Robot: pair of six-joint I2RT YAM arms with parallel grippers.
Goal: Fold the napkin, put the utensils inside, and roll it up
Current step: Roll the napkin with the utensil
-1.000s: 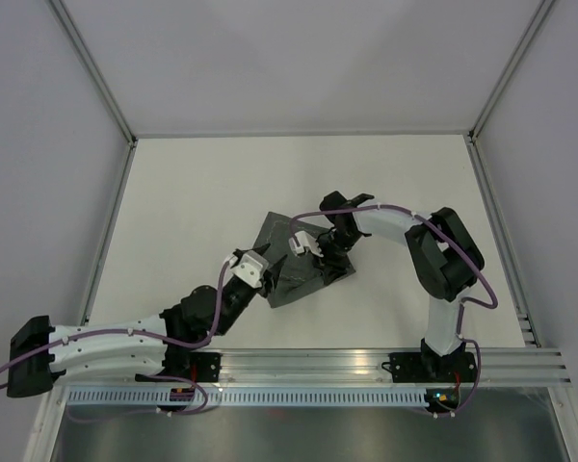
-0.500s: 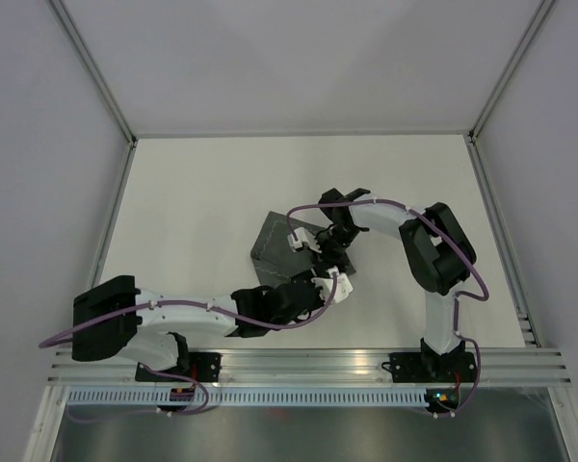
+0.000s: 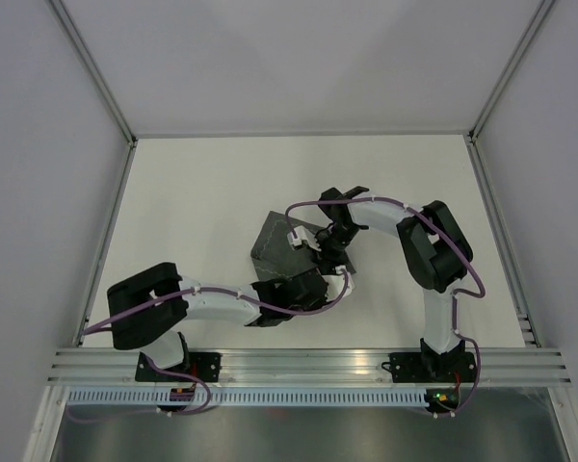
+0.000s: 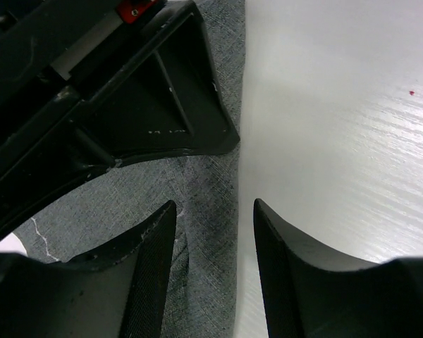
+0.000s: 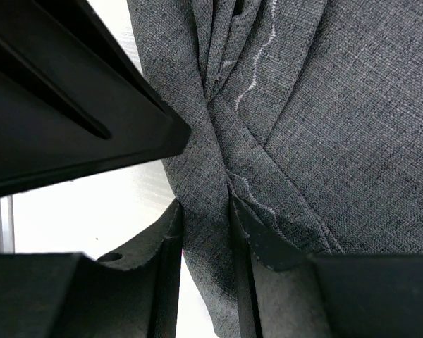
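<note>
top view: shows the napkin (image 3: 273,245) crumpled just right of mid-frame on the white table (image 3: 193,192). finds the left claw (image 3: 341,279) at the cloth's lower right edge, its arm stretching in from the lower left; too small here to tell its spread. puts the right claw (image 3: 328,252) just above it, down on the cloth's right part, its arm bending in from the right.

left wrist: looks down on the left claw (image 4: 213,205), spread, one finger (image 4: 144,260) over grey cloth at lower left, the other (image 4: 296,267) over bare table (image 4: 338,141) at lower right. sets the napkin's (image 4: 208,183) straight edge running top to bottom through the gap, nothing pinched. fills the upper left with a black finger (image 4: 162,105) of the right claw, on or just over the cloth; cannot tell which.

right wrist: catches the right claw (image 5: 206,232) low in the frame, pinching a raised fold of the napkin (image 5: 352,127) between both fingers. spreads wrinkled grey cloth over centre and right, a pale stitched line winding from the top down to the pinch. leaves a strip of table (image 5: 92,211) at left, and a black finger (image 5: 70,105) of the left claw across the upper left, its tip at the cloth's edge.
</note>
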